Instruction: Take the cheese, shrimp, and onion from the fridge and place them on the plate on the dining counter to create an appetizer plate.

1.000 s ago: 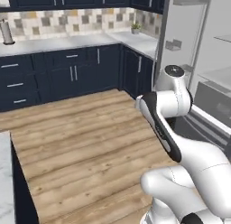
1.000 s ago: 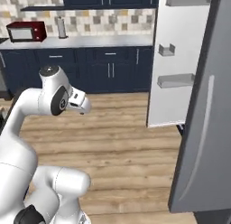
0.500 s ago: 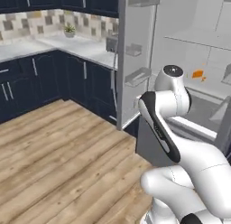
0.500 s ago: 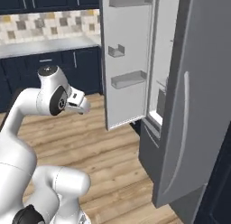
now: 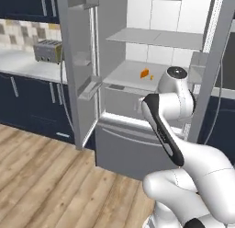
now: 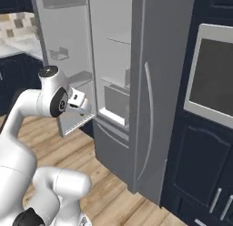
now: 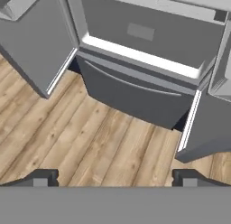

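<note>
Wide open and empty, that is how my claw (image 7: 115, 177) stands in the hand view: the two dark fingertips (image 7: 44, 177) sit far apart at the bottom, with wood floor (image 7: 90, 146) between them. Ahead of them is the fridge (image 7: 135, 60), its grey bottom drawer (image 7: 131, 94) shut, and an open door on each side.

From the left base view, my arm (image 5: 170, 107) rises in front of the fridge (image 5: 137, 38), whose left door (image 5: 80, 61) stands swung out with its bins showing. On the lower glass shelf (image 5: 128, 73) lies the cheese (image 5: 144, 73), an orange wedge, and just beside it to the right a tiny orange bit, the shrimp (image 5: 151, 77). Both are behind and above my elbow, apart from the claw. A toaster (image 5: 48, 50) sits on the back counter (image 5: 27, 66) to the left.

From the right base view, my wrist (image 6: 76, 101) points toward the fridge (image 6: 150, 84), near the lower edge of its far open door (image 6: 61, 52). The near door hides most of the shelves. A wall oven (image 6: 211, 77) sits in the dark cabinets on the right.
</note>
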Robot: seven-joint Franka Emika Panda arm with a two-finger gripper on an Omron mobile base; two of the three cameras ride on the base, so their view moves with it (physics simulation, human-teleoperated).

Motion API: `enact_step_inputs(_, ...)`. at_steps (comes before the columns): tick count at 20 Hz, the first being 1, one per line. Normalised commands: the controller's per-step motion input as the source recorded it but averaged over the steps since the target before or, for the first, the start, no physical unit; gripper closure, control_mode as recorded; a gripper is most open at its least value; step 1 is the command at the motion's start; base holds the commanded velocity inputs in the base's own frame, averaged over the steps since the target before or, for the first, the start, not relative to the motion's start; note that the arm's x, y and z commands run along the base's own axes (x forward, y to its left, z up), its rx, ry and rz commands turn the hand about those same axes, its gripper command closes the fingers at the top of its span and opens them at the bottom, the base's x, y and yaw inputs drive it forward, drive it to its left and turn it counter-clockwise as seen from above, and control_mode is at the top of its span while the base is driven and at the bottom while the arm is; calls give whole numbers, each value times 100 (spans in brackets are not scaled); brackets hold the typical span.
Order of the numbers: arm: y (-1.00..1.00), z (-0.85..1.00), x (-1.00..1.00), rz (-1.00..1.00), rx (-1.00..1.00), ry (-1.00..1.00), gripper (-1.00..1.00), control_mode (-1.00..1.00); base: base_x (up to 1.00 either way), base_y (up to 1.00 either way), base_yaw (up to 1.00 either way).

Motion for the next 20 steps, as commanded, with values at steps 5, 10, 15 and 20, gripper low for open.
enact_step_inputs(5, 0, 0, 0, 0, 0, 0, -100, 100, 45, 56, -53)
enact_step_inputs(10, 0, 0, 0, 0, 0, 0, -100, 100, 43, 45, -53)
enact_step_inputs(15, 0, 0, 0, 0, 0, 0, -100, 100, 52, 40, -42)
enact_step_inputs(20, 0, 0, 0, 0, 0, 0, -100, 100, 61, 56, -20)
